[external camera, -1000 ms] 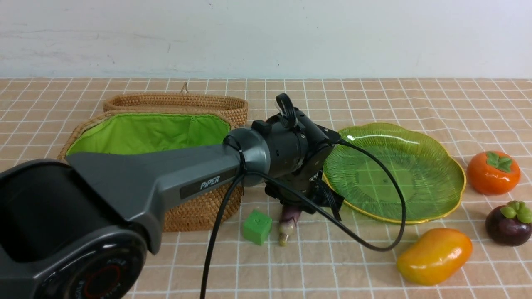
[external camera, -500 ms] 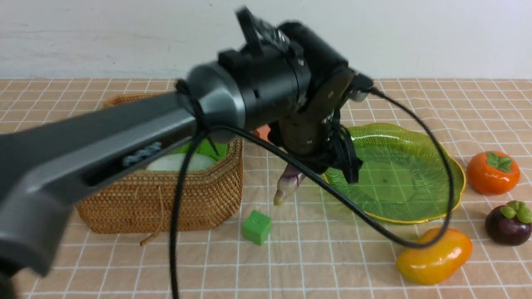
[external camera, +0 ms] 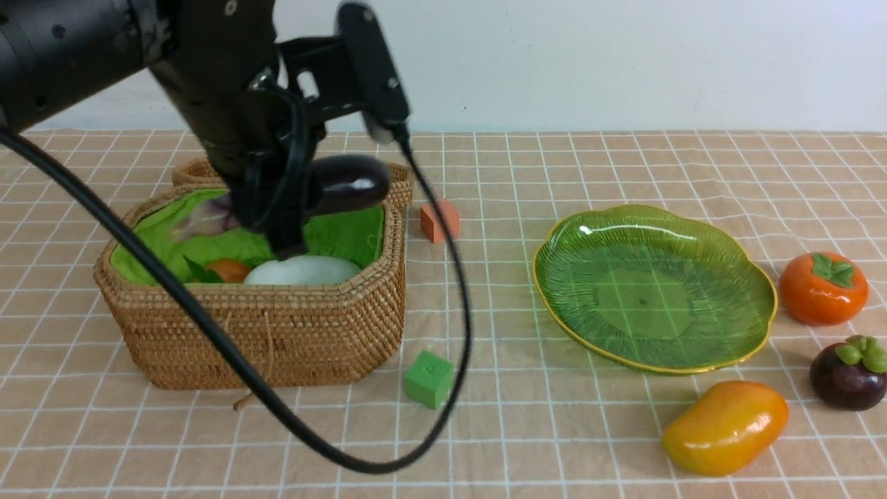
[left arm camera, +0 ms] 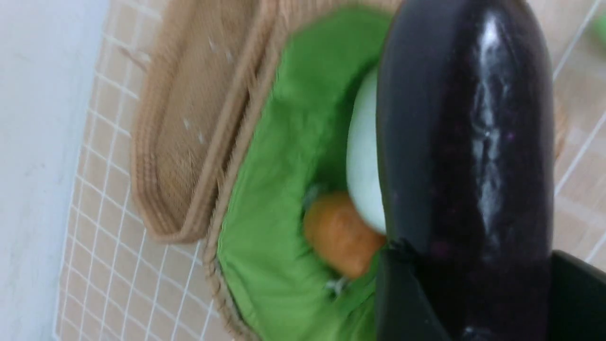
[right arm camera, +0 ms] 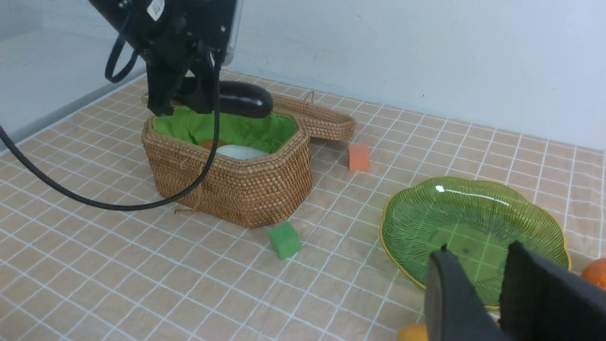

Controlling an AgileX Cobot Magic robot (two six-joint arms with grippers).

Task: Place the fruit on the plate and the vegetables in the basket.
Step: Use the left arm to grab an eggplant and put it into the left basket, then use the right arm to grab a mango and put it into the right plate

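My left gripper [external camera: 277, 211] is shut on the long dark purple eggplant [external camera: 346, 184], which hangs level just above the open wicker basket [external camera: 263, 312]. Its black fingers [left arm camera: 402, 293] clamp the eggplant [left arm camera: 466, 142] from both sides. In the basket's green lining lie the white radish [external camera: 301, 270] and an orange thing with green leaves. The green plate [external camera: 655, 287] holds nothing. To its right on the table sit the persimmon [external camera: 822, 287], the mangosteen [external camera: 849, 372] and the mango [external camera: 724, 426]. My right gripper [right arm camera: 478, 260] hovers part open away from the plate, its jaws holding nothing.
A small green cube [external camera: 429, 378] lies in front of the basket's right corner. A small orange cube [external camera: 439, 220] sits behind it, between basket and plate. The basket's woven lid [external camera: 395, 177] lies open at the back. The left arm's cable [external camera: 457, 305] loops down past the basket's front.
The left arm has lifted the eggplant off the table beside the plate and swung it up and left, over the basket. The fruit, plate and cubes have stayed put.
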